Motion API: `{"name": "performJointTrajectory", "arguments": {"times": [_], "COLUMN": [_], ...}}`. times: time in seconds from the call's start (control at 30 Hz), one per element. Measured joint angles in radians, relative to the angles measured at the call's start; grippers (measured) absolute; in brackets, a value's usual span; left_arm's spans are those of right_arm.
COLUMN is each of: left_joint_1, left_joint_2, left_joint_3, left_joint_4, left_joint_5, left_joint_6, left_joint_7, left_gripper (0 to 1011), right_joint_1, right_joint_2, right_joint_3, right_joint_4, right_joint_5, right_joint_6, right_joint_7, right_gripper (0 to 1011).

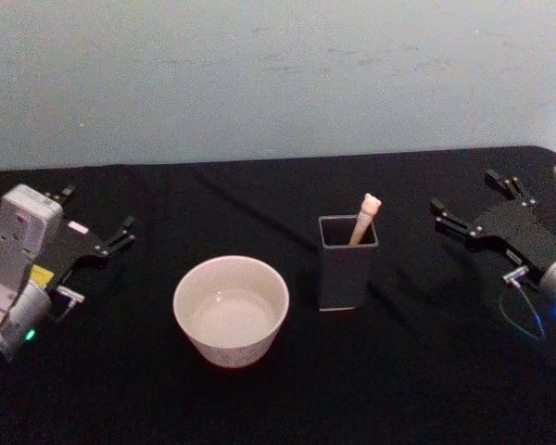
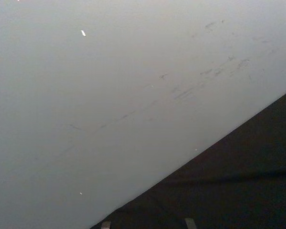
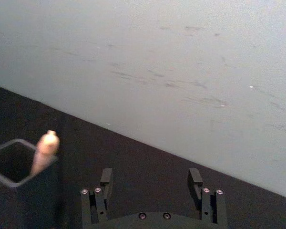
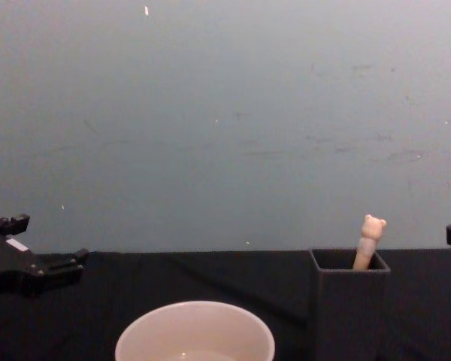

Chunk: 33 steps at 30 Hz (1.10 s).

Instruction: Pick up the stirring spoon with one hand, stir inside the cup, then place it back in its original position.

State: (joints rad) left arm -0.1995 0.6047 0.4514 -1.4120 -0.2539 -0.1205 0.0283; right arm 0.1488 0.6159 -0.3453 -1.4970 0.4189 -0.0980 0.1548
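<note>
The stirring spoon (image 1: 364, 218) stands in the dark grey square holder (image 1: 347, 269), its original position. Only its beige handle with the bear head (image 4: 371, 226) sticks out; the bowl is hidden inside. The cream-white cup (image 1: 231, 311) sits left of the holder and nearer to me. My left gripper (image 1: 100, 209) rests open at the table's left, well apart from the cup. At the right, my right gripper (image 1: 463, 190) is open with nothing between its fingers. In the right wrist view the right gripper (image 3: 150, 179) points toward the wall, with the spoon handle (image 3: 45, 152) and holder (image 3: 33, 200) off to one side.
A black cloth covers the table (image 1: 426, 371). A plain pale wall (image 1: 278, 74) rises just behind the table's far edge. Open cloth lies between each gripper and the two vessels. In the chest view, the cup (image 4: 195, 331) and holder (image 4: 349, 308) stand close in front.
</note>
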Motion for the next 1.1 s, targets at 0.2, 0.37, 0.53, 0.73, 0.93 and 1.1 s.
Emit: {"name": "performJointTrajectory", "arguments": {"times": [0.2,0.37,0.53,0.73,0.93,1.1], "left_joint_1": [0.000,0.000,0.000,0.000,0.000,0.000], "left_joint_2": [0.000,0.000,0.000,0.000,0.000,0.000], "left_joint_3": [0.000,0.000,0.000,0.000,0.000,0.000], "left_joint_4": [0.000,0.000,0.000,0.000,0.000,0.000], "left_joint_5": [0.000,0.000,0.000,0.000,0.000,0.000], "left_joint_6": [0.000,0.000,0.000,0.000,0.000,0.000], "left_joint_7": [0.000,0.000,0.000,0.000,0.000,0.000], "left_gripper": [1001,1001,1001,1001,1001,1001], "right_joint_1": [-0.055,-0.095,-0.100,-0.077,-0.039,-0.008], "right_joint_2": [0.027,0.038,0.025,-0.004,-0.041,-0.072], "right_joint_3": [0.030,0.034,0.019,0.005,-0.004,-0.007], "right_joint_4": [-0.070,-0.112,-0.118,-0.108,-0.089,-0.071], "right_joint_5": [0.064,0.084,0.079,0.061,0.058,0.063], "right_joint_6": [0.020,0.031,0.034,0.043,0.078,0.119], "right_joint_7": [0.070,0.127,0.164,0.191,0.213,0.225], "right_gripper": [1000,1000,1000,1000,1000,1000]}}
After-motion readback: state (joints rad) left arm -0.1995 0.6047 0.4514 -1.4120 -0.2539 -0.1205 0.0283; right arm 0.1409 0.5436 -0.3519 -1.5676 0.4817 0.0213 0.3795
